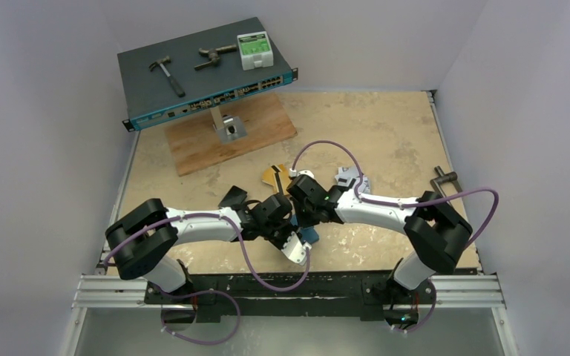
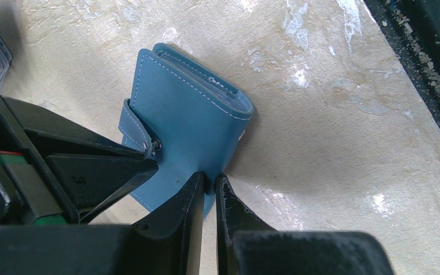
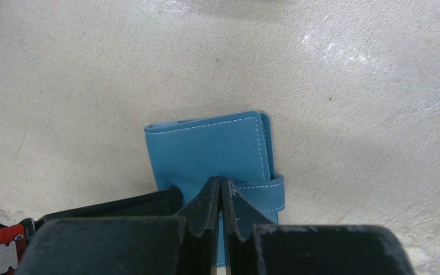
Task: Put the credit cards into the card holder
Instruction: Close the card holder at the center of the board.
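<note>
Holder [image 2: 195,114] is lying folded, cards [image 1: 271,176] outside, while I'm pinching its edge with left claw [image 2: 209,184], right claw [image 3: 219,192] clenched at strap [image 3: 266,192].

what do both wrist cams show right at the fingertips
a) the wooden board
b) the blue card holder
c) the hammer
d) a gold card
b: the card holder, folded, is at the fingertips in both wrist views, with the left gripper pinching its near edge and the right gripper closed on its snap strap.
</note>
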